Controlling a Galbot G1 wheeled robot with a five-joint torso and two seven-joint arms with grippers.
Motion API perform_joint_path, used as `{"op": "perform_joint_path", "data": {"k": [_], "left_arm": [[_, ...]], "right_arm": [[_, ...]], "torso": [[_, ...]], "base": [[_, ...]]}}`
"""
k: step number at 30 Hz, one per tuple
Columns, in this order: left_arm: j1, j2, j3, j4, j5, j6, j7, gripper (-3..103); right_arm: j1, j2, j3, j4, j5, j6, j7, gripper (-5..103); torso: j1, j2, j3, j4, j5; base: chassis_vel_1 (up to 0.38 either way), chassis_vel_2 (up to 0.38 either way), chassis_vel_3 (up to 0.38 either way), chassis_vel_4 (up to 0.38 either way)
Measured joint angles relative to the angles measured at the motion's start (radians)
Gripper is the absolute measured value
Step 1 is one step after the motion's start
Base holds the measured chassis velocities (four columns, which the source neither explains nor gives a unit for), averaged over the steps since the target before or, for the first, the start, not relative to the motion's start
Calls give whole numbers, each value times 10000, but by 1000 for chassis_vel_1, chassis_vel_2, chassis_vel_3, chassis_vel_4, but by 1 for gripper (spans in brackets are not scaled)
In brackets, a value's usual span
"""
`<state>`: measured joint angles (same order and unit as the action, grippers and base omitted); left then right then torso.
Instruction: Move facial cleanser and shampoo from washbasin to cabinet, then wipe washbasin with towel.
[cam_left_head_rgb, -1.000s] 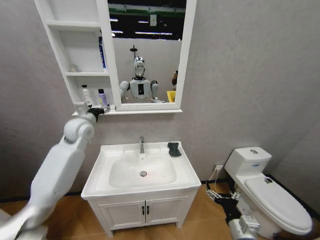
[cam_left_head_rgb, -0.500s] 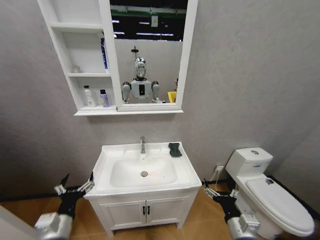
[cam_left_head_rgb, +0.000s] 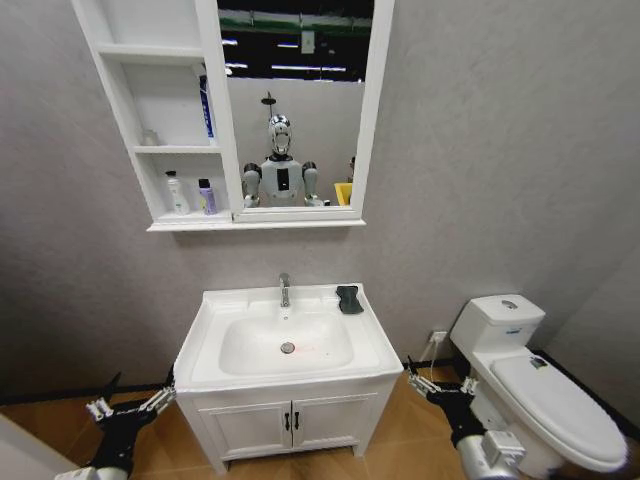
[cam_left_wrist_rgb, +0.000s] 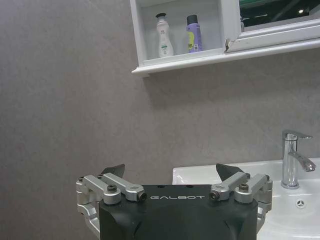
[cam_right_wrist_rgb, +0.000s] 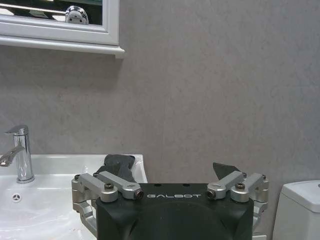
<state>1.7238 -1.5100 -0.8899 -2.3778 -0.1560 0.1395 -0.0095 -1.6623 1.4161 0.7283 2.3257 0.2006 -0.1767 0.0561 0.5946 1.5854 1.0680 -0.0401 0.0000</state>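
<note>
Lying on washbasin (cam_left_head_rgb: 375, 345) rear corner, towel (cam_left_head_rgb: 348, 298) above right end effector (cam_left_head_rgb: 437, 386).

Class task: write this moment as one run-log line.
left gripper: open, low beside washbasin | right gripper: open, low by toilet | two bottles: cabinet bottom shelf | towel: basin rim, untouched

White bottle (cam_left_head_rgb: 176, 192) and purple bottle (cam_left_head_rgb: 205, 197) upright, side by side in cabinet (cam_left_head_rgb: 215, 120) lowest compartment. Dark towel (cam_left_head_rgb: 348, 298) crumpled on washbasin (cam_left_head_rgb: 288, 338) back right rim corner, right of tap.
</note>
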Motion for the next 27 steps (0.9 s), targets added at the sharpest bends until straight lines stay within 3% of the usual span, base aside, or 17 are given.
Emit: {"op": "perform_joint_path", "data": {"k": [13,27], "left_arm": [[-53,29,40,39,-42,42,-35,100],[-73,41,55,56,-55,63,-47,100]], "right_arm": [[-76,42,-101,230,-106,-74,-104,100],[-83,56,-216,158,-315,63,-70,100]], "torso": [[-3,2,-1,1,0],[11,-4,3,3,-2]], "base": [[-26,22,31,-20],[-146,160,164,-169]]}}
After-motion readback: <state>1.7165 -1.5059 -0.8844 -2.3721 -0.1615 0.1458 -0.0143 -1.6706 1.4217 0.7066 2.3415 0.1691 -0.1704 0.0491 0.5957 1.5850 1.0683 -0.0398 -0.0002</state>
